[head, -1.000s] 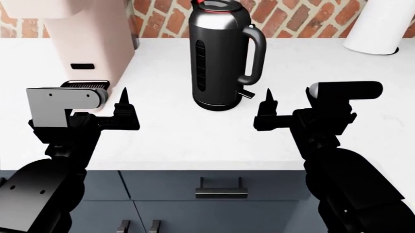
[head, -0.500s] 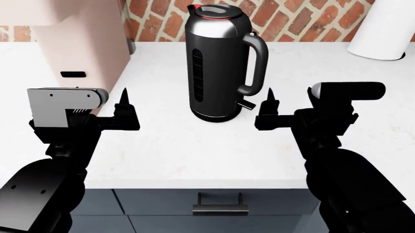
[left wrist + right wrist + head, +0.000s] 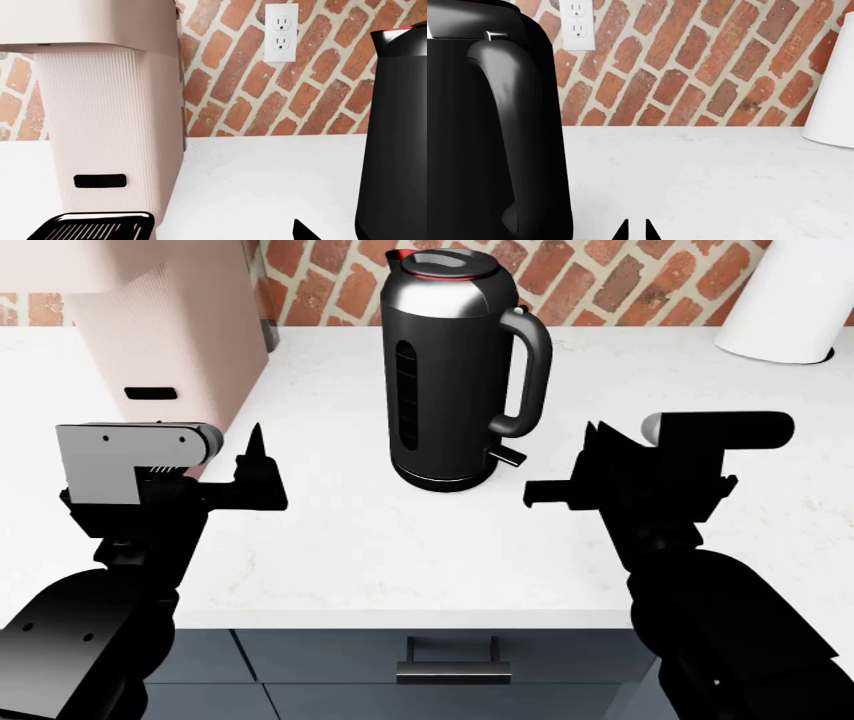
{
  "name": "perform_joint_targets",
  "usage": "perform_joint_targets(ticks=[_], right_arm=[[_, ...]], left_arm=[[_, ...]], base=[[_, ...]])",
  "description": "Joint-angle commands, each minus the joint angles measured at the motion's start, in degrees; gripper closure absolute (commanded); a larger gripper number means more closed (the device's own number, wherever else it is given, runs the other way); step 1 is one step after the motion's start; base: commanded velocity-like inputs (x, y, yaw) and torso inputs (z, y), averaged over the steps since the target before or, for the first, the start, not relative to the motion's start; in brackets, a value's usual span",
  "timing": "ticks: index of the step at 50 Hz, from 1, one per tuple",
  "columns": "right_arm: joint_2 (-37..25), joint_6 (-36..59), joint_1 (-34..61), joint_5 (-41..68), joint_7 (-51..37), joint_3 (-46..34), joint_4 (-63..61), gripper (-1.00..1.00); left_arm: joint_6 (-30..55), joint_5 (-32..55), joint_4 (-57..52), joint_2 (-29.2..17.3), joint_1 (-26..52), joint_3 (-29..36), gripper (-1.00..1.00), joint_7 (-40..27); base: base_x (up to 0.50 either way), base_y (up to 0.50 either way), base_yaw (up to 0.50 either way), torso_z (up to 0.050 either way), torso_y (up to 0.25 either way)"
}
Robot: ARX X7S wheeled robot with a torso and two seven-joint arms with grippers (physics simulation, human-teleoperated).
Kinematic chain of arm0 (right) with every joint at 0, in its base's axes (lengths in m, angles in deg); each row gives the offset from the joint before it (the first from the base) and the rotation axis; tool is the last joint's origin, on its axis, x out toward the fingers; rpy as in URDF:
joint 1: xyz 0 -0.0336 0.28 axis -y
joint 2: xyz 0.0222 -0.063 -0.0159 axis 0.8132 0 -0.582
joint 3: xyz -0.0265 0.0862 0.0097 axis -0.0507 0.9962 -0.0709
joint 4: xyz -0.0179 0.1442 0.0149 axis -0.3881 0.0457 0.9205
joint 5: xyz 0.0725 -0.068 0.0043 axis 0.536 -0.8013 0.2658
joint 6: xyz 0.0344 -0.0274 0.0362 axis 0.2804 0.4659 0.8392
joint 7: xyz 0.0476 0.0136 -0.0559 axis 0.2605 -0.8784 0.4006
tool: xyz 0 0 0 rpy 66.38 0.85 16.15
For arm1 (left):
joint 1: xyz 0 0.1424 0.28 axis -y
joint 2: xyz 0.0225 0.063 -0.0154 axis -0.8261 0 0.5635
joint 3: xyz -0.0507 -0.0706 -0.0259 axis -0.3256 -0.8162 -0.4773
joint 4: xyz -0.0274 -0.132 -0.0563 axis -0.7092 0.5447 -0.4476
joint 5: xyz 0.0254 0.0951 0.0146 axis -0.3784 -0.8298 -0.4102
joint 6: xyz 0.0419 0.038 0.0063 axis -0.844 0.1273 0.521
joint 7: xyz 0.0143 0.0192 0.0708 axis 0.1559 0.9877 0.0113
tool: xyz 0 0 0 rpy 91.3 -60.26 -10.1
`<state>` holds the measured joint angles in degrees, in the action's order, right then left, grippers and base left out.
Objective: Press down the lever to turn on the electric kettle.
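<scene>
The electric kettle [image 3: 451, 370] stands upright on the white counter [image 3: 400, 540], glossy black with a silver band and a red-rimmed lid. Its looped handle [image 3: 531, 370] faces right. The lever [image 3: 507, 456] is a small dark tab jutting right at the handle's foot. My right gripper [image 3: 595, 435] hovers just right of the lever, apart from it, and its two fingertips [image 3: 627, 231] nearly touch, holding nothing. The kettle's handle fills the right wrist view's left side [image 3: 514, 125]. My left gripper [image 3: 214, 465] is open and empty left of the kettle, with one fingertip [image 3: 301, 231] showing.
A pale pink boxy machine [image 3: 160, 330] with a black grille [image 3: 93, 227] stands at the back left, close to my left gripper. A white cylinder [image 3: 794, 300] stands at the back right. A brick wall with an outlet [image 3: 281, 32] lies behind. A drawer handle [image 3: 454, 660] sits below the counter edge.
My right gripper's fingers have closed together and its tip has shifted right, away from the lever. The head view moved closer a second ago and has since held still. The left arm has not moved.
</scene>
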<state>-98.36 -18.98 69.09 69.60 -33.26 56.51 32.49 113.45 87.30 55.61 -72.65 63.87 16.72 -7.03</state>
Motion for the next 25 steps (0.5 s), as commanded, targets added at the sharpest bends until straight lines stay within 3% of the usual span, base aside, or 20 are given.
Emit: perform_joint_targets(ticks=[1,25], right_arm=[[-0.33,-0.20,-0.34,0.36,-0.04,-0.39,-0.33,1.00],[-1.53,-0.46,-2.86,0.83,1.52,-4.60,-1.01,1.00]], left_arm=[[-0.10,0.28,0.05,-0.12,-0.05,0.09,-1.00,-0.15],[-0.48,0.68,0.60,-0.33,0.23,0.46,-1.00,-0.43]], base=[[0.00,0.00,0.00,0.000,0.000],[0.00,0.00,0.00,0.000,0.000]])
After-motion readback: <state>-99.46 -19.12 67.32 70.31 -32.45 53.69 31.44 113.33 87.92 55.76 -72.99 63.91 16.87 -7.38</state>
